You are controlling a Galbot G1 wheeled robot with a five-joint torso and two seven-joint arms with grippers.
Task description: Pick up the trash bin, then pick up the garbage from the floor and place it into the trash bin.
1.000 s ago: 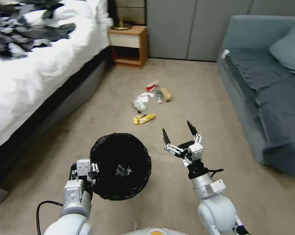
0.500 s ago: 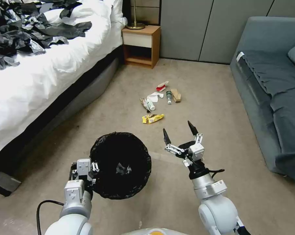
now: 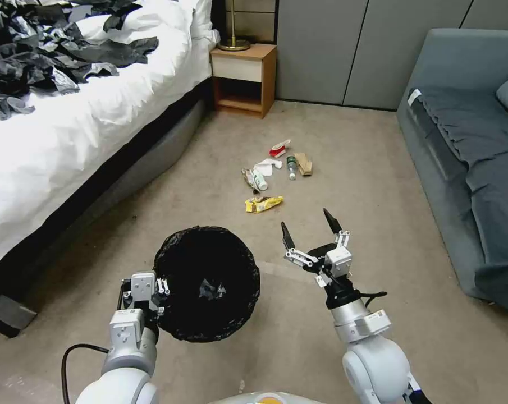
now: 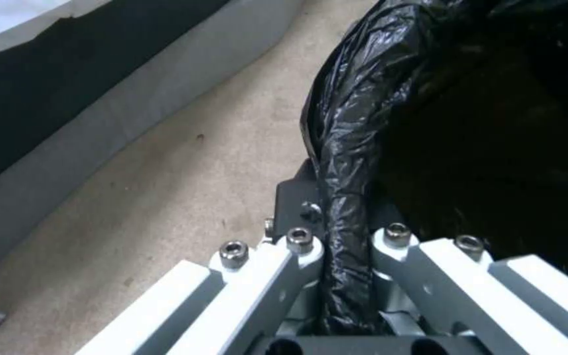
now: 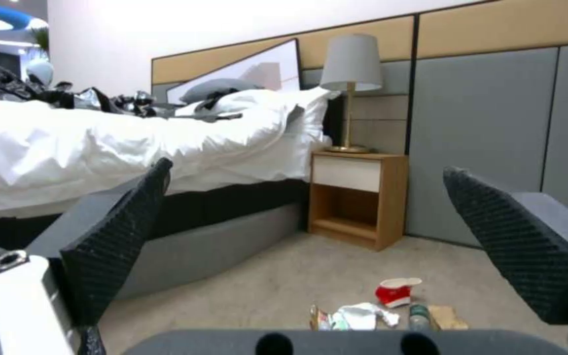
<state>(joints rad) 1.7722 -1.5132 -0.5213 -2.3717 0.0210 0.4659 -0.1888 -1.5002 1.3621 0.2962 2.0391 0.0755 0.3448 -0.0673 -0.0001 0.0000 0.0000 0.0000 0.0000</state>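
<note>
Your right gripper [image 3: 309,225], fingers spread and empty, has the yellow wrapper [image 3: 263,203] just ahead, slightly bin-side, lying crosswise; left gripper [image 3: 147,289] is clamped on the trash bin [image 3: 207,283] rim.

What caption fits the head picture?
Left gripper holds the trash bin by its rim; open right gripper faces floor garbage.

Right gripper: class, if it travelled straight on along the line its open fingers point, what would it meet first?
Probably the yellow wrapper, the nearest litter ahead of the right gripper. Depth is unclear, though; held above the carpet, it might pass over.
</note>
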